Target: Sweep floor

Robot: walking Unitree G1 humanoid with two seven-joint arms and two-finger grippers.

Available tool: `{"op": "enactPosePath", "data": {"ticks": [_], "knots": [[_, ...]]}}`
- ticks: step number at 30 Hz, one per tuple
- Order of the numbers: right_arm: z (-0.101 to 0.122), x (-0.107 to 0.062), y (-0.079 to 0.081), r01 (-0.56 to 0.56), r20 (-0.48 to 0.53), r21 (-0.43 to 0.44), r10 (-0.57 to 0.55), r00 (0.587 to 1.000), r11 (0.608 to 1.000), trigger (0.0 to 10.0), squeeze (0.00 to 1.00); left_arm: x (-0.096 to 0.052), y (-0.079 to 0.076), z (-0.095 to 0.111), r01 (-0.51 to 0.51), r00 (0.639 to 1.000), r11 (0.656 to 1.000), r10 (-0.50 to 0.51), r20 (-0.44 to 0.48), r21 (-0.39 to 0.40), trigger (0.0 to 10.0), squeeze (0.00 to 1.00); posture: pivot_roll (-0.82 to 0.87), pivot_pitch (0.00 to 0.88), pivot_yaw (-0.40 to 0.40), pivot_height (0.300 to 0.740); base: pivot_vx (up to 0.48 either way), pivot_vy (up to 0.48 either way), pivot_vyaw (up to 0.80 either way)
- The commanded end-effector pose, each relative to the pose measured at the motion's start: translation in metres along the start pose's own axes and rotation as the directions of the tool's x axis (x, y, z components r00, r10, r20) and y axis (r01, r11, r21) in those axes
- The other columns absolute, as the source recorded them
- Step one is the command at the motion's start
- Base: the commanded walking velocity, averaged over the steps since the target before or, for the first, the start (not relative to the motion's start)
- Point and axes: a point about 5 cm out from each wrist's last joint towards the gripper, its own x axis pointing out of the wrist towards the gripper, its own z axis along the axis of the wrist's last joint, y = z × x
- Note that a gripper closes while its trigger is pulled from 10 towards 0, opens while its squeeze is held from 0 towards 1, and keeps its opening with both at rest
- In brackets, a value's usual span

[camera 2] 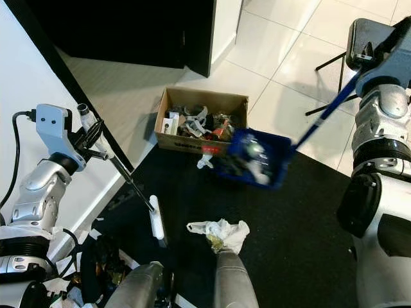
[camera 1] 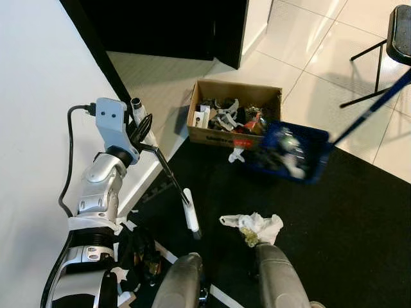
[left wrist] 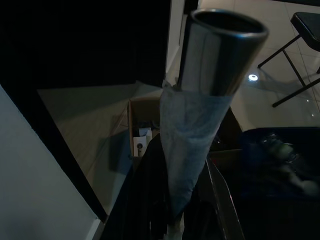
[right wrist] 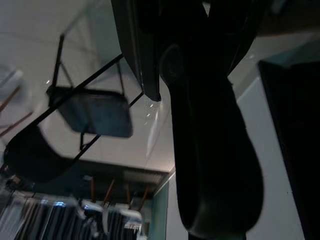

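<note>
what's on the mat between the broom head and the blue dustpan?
Crumpled white trash lies on the black mat, between the broom head and the blue dustpan, in both eye views.

- Both eye views are evenly lit; the white tiled floor (camera 1: pixel 302 38) at the upper right of the frame carries soft glare.
- The blue dustpan (camera 1: pixel 289 153) at center right is smeared by motion blur, while the cardboard box (camera 1: pixel 234 115) beside it stays sharp.
- The black mat (camera 1: pixel 334 218) swallows detail in the lower half.
- The left wrist view is dim, with 1 bright spot reflected on tile at the upper right.
- The right wrist view is dark, its near shapes out of focus.
</note>
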Motion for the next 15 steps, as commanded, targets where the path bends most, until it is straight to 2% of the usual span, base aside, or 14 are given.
{"op": "enactPosePath", "data": {"ticks": [1,3,5,6,7,8,10,11,13,14,15], "knots": [[0.013,0.003,-0.001,0.011,0.057,0.012,-0.012,0.998,1.0,10.0,0.0,-0.004,0.005,0.004,-0.01,1.0,1.0,0.01,0.014,0.004,10.0,0.0,0.1,0.19,0.002,0.74,0.0,0.0,0.0],[0.013,0.004,0.0,0.012,0.058,0.016,-0.012,0.998,1.0,10.0,0.0,-0.004,0.005,0.004,-0.01,1.0,1.0,0.01,0.013,0.004,10.0,0.0,0.1,0.19,0.001,0.74,0.0,0.0,0.0],[0.011,0.003,0.0,0.015,0.058,0.078,-0.019,0.998,0.997,10.0,0.0,-0.003,0.005,0.004,-0.011,1.0,1.0,0.011,0.014,0.005,10.0,0.0,0.1,0.184,0.001,0.74,0.0,0.0,0.0],[0.011,0.003,0.0,0.015,0.058,0.078,-0.019,0.998,0.997,10.0,0.0,-0.003,0.005,0.004,-0.011,1.0,1.0,0.011,0.014,0.005,10.0,0.0,0.1,0.184,0.001,0.74,0.0,0.0,0.0],[0.009,0.002,0.0,0.019,0.055,0.125,-0.026,0.998,0.992,10.0,0.0,-0.003,0.005,0.004,-0.012,1.0,1.0,0.012,0.014,0.005,10.0,0.0,0.1,0.184,0.001,0.74,0.0,0.0,0.0],[0.009,0.002,0.0,0.019,0.055,0.125,-0.026,0.998,0.992,10.0,0.0,-0.003,0.005,0.004,-0.012,1.0,1.0,0.012,0.014,0.005,10.0,0.0,0.1,0.184,0.001,0.74,0.0,0.0,0.0],[0.001,0.0,0.0,0.009,0.042,0.283,-0.021,0.999,0.959,10.0,0.0,-0.003,0.005,0.003,-0.012,1.0,1.0,0.012,0.013,0.004,10.0,0.0,0.1,0.174,0.004,0.74,0.0,0.0,0.0],[0.001,0.0,0.0,0.009,0.042,0.283,-0.021,0.999,0.959,10.0,0.0,-0.003,0.005,0.003,-0.012,1.0,1.0,0.012,0.013,0.004,10.0,0.0,0.1,0.174,0.004,0.74,0.0,0.0,0.0],[-0.013,-0.005,0.001,0.003,0.018,0.454,-0.013,1.0,0.891,10.0,0.0,-0.003,0.005,0.002,-0.013,1.0,1.0,0.013,0.012,0.001,10.0,0.0,0.09,0.155,0.008,0.74,0.0,0.0,0.0],[-0.019,-0.007,0.001,0.004,0.01,0.504,-0.011,1.0,0.864,10.0,0.0,-0.002,0.005,0.002,-0.014,1.0,1.0,0.014,0.012,-0.002,10.0,0.0,0.09,0.148,0.009,0.74,0.0,0.0,0.0],[-0.019,-0.007,0.001,0.004,0.01,0.504,-0.011,1.0,0.864,10.0,0.0,-0.002,0.005,0.002,-0.014,1.0,1.0,0.014,0.012,-0.002,10.0,0.0,0.09,0.148,0.009,0.74,0.0,0.0,0.0]]}}
